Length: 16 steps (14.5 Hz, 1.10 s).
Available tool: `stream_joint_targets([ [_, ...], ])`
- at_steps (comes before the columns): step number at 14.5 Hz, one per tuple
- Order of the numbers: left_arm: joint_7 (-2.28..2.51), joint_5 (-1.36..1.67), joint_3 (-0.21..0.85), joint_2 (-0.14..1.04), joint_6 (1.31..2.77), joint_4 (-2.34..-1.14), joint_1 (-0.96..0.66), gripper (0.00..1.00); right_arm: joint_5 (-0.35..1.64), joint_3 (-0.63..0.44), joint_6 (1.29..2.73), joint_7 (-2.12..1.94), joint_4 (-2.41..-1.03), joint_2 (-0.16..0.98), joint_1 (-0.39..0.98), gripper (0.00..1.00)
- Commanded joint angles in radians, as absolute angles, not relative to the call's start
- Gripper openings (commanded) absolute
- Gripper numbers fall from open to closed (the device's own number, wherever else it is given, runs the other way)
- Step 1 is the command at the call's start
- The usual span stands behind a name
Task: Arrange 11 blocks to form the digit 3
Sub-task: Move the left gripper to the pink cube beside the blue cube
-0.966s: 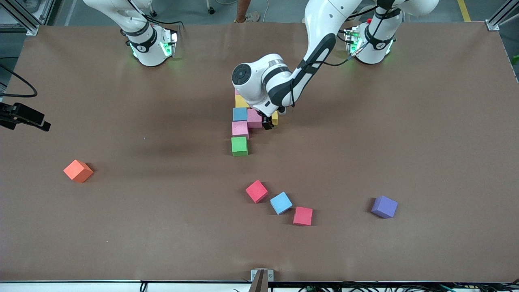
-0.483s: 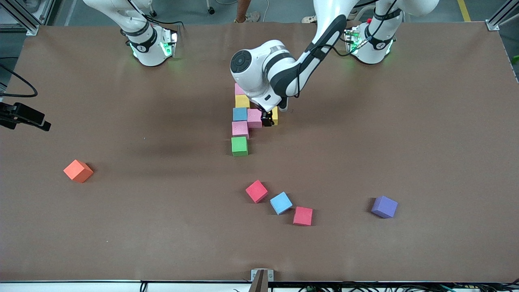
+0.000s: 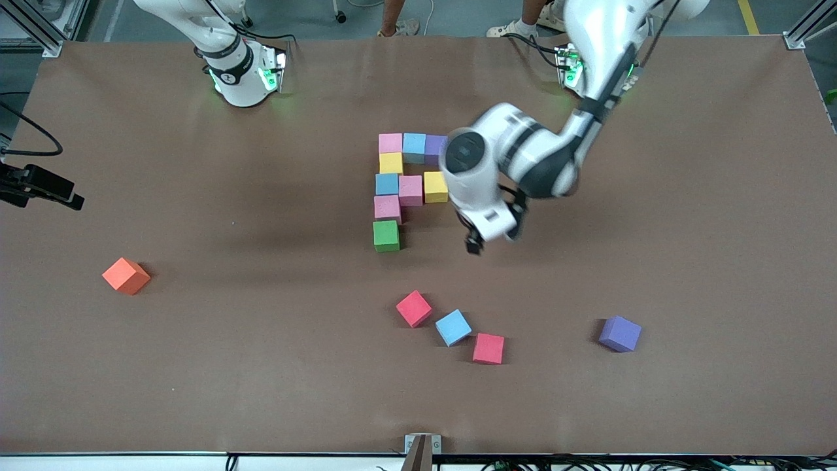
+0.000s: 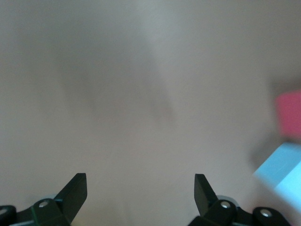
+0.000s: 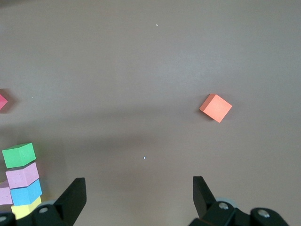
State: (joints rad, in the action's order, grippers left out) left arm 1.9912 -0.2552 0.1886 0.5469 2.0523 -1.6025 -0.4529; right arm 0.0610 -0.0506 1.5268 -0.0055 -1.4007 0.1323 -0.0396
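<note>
The partly built digit 3 (image 3: 410,190) is a cluster of several touching blocks at mid-table: pink, light blue and purple in the top row, yellow below, then light blue, pink and a yellow block (image 3: 435,186), then pink and green (image 3: 386,235). Loose blocks lie nearer the front camera: red (image 3: 413,308), light blue (image 3: 453,327), pinkish-red (image 3: 488,348) and purple (image 3: 619,333). My left gripper (image 3: 472,245) (image 4: 139,197) is open and empty over bare table between the cluster and the loose blocks. My right gripper (image 5: 138,197) is open and empty, held high and at the left edge of the front view.
An orange cube (image 3: 126,275) (image 5: 216,107) lies apart toward the right arm's end of the table. The right wrist view also shows the green block (image 5: 19,155) and the cluster's edge. The black thing at the front view's left edge is my right gripper.
My left gripper has let go of the yellow block beside the middle pink one, lifted, and swung away toward the loose blocks. The blocks have not moved.
</note>
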Motion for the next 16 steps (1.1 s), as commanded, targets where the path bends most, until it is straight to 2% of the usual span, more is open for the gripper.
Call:
stream_joint_targets([
  [1, 1.869, -0.253, 0.192, 0.655, 2.202, -1.525, -0.393, 1.0, 0.046, -0.044, 1.519, -0.002, -1.416, 0.11, -0.02, 1.0],
  [3, 1.852, -0.25, 0.189, 0.728, 2.404, -1.476, -0.351, 1.0, 0.043, -0.046, 1.523, -0.003, -1.423, 0.11, -0.006, 1.0],
  [6, 1.87, -0.247, 0.187, 0.791, 2.629, -1.451, -0.337, 1.0, 0.018, -0.046, 1.538, 0.0, -1.456, 0.104, 0.0, 1.0],
  [9, 1.925, -0.235, 0.154, 0.894, 2.654, -1.309, -0.344, 1.0, 0.02, -0.051, 1.627, 0.0, -1.525, 0.075, -0.008, 1.0],
  [11, 1.927, -0.235, 0.137, 0.954, 2.652, -1.246, -0.344, 1.0, 0.02, -0.051, 1.629, 0.0, -1.539, 0.066, -0.006, 1.0],
  [16, 1.922, -0.236, 0.101, 1.006, 2.62, -1.22, -0.37, 1.0, 0.017, -0.051, 1.62, -0.011, -1.503, 0.075, -0.005, 1.0],
])
